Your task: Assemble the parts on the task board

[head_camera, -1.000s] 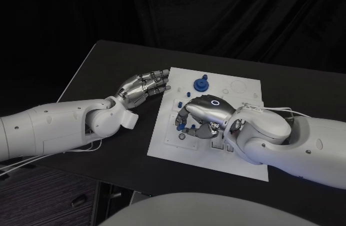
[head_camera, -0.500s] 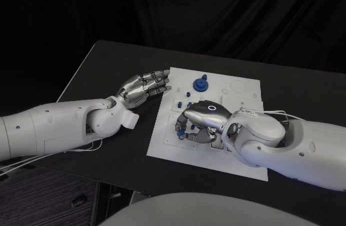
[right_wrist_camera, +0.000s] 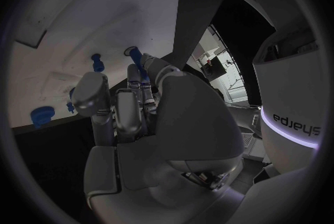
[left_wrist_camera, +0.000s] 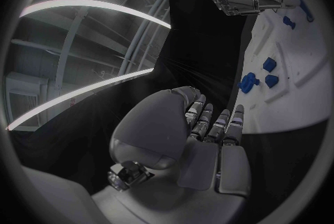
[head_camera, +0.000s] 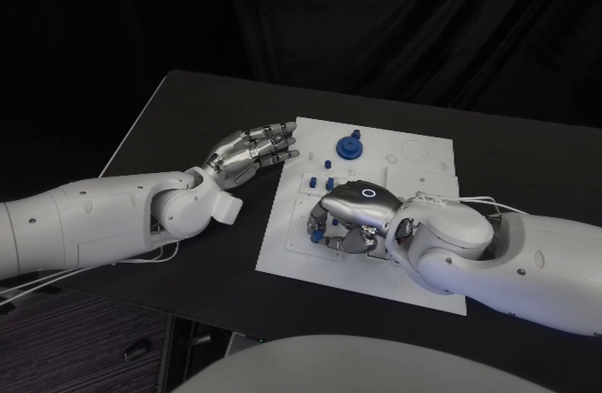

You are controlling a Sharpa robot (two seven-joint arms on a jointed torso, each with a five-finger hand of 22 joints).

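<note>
In the head view the right hand has shifted a little over the near-left part of the white board since a second ago, its fingers curled down among the small blue parts. I cannot tell whether they pinch one. The blue knob stands untouched at the far side. The left hand stays put just beside the board's left edge, fingers apart, holding nothing.

In the left wrist view, that hand lies flat and empty, near several blue pieces.

In the right wrist view, the fingers bend onto the board by a blue peg. The pose suggests a part is being seated or picked.
</note>
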